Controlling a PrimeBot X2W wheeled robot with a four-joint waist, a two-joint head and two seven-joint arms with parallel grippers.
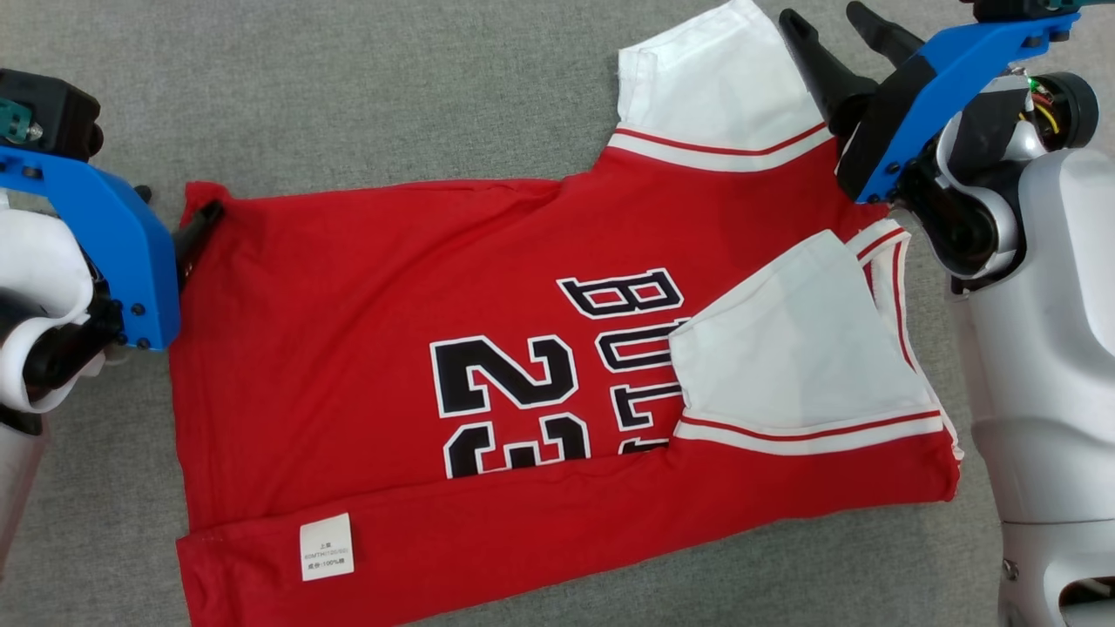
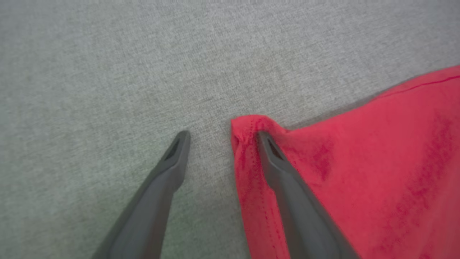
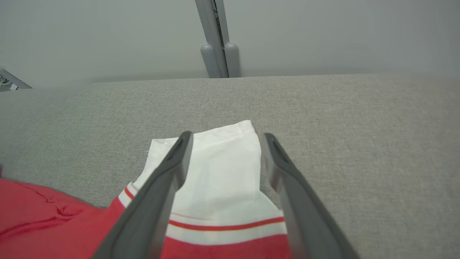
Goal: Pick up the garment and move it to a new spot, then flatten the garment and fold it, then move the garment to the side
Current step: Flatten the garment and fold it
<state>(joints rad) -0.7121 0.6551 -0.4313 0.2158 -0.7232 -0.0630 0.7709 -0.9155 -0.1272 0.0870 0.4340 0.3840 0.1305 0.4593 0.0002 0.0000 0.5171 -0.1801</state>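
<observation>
Red short-sleeved jersey (image 1: 348,287) with white sleeves (image 1: 710,83) lies part-folded on the grey cloth-covered desk (image 1: 348,87); left pincer (image 2: 222,136) gapes wide at its hem corner (image 2: 248,124), right pincer (image 3: 228,136) wide over a sleeve

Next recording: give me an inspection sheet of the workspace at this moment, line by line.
Surface: grey woven cloth.
Job's things: red jersey lies flat; near side folded over, white label showing; near sleeve folded onto the print; far sleeve spread out.
Clutter: nothing seen.
Grippers: left gripper open, one finger on the jersey's hem corner; right gripper open at the far sleeve.
Cables: coloured wires at the right wrist joint.
Surroundings: pale wall, grey post.
</observation>
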